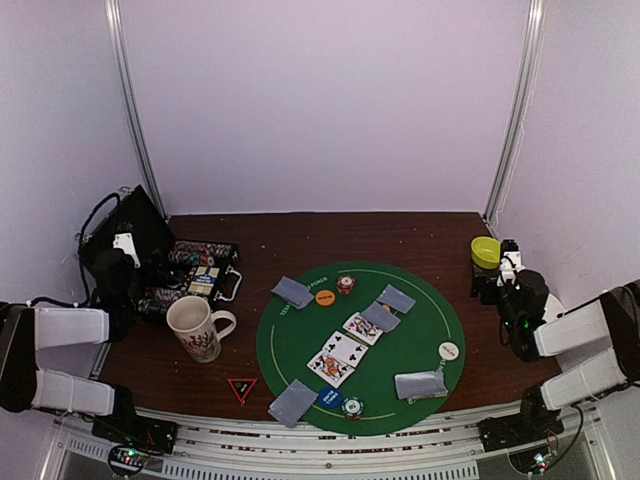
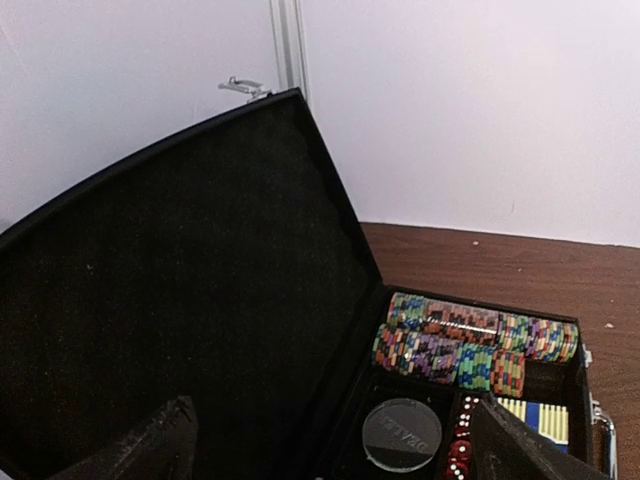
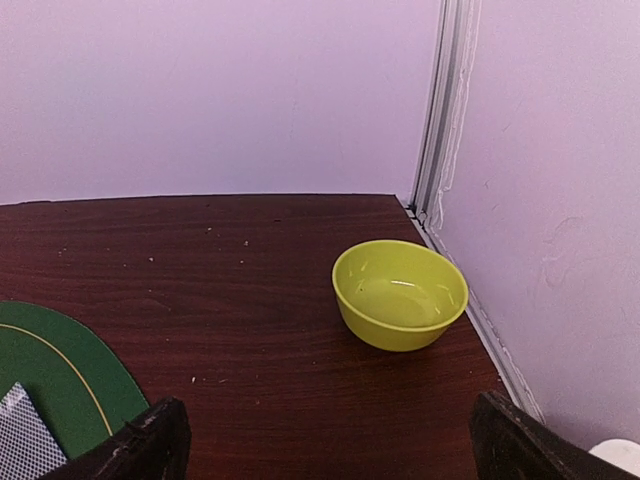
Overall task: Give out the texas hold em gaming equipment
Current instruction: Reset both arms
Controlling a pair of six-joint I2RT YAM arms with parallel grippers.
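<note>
The texas hold em gaming equipment lies on a round green mat (image 1: 300,345). Grey-blue-backed cards (image 1: 293,291) rest in face-down piles round it, with face-up cards (image 1: 337,358) in the middle. On the mat are a red-white chip stack (image 1: 345,284), a teal-white stack (image 1: 352,406), and orange (image 1: 325,297), white (image 1: 449,350) and blue (image 1: 330,397) buttons. My left gripper (image 1: 125,248) hangs open over the open black case (image 2: 180,300), above its chip rows (image 2: 470,345) and clear dealer disc (image 2: 402,433). At the far right my right gripper (image 1: 505,262) stands open and empty, with a yellow bowl (image 3: 400,293) just beyond it.
A patterned cream mug (image 1: 197,328) stands between the case (image 1: 200,270) and the mat. A red triangle (image 1: 242,388) lies near the front edge. Red dice (image 2: 460,455) sit in the case. The mat's edge (image 3: 60,370) and a card corner (image 3: 22,435) show at the right wrist view's lower left.
</note>
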